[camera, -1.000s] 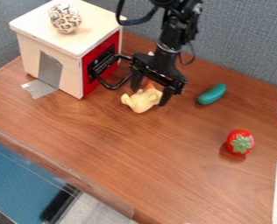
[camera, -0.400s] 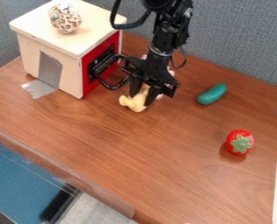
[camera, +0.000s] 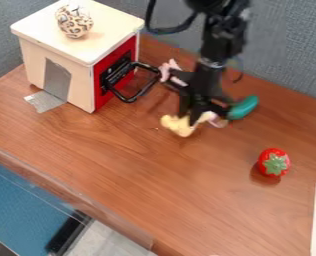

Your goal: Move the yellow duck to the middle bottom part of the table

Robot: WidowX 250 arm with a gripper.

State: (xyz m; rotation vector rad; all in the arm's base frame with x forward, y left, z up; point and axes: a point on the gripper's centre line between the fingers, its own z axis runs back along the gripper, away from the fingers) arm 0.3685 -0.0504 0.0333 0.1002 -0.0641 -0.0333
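Note:
Just below the upper middle of the view, my gripper [camera: 193, 118] hangs low over the table, shut on the yellow duck [camera: 179, 126]. The duck's pale yellow body shows on both sides of the fingers. Whether it touches the wooden table [camera: 147, 175] I cannot tell. Part of the duck is hidden behind the fingers.
A toy oven box [camera: 60, 75] with a red front and black handle stands upper left, a patterned ball [camera: 74, 21] on top. A green toy vegetable [camera: 243, 107] lies just right of the gripper, a strawberry [camera: 274, 163] farther right. A pinkish object [camera: 169, 69] sits behind the gripper.
The gripper has closed around the duck and moved to the right and slightly down in the view, and the duck has shifted with it, away from the oven's handle.

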